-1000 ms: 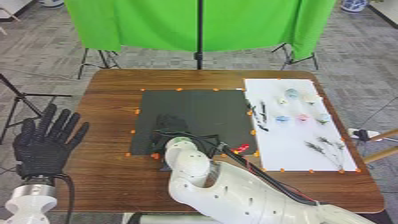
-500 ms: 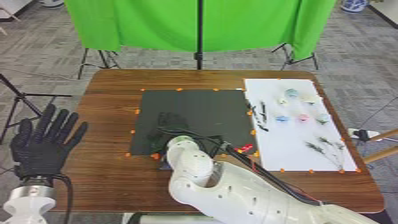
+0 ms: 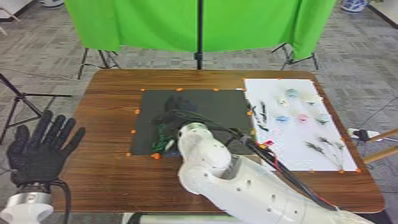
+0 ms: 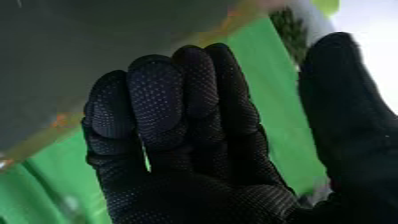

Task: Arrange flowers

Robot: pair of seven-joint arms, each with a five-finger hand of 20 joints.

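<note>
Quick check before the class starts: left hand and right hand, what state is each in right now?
Left hand: open, fingers spread, nothing in it.
Right hand: mostly closed, thumb apart from the fingers, a green leafy sprig in its grasp.

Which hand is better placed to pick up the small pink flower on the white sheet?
Likely the right. The black-gloved right hand is over the black mat beside the white sheet, fingers curled. The black-gloved left hand is left of the brown wooden table, the mat between it and the flower.
</note>
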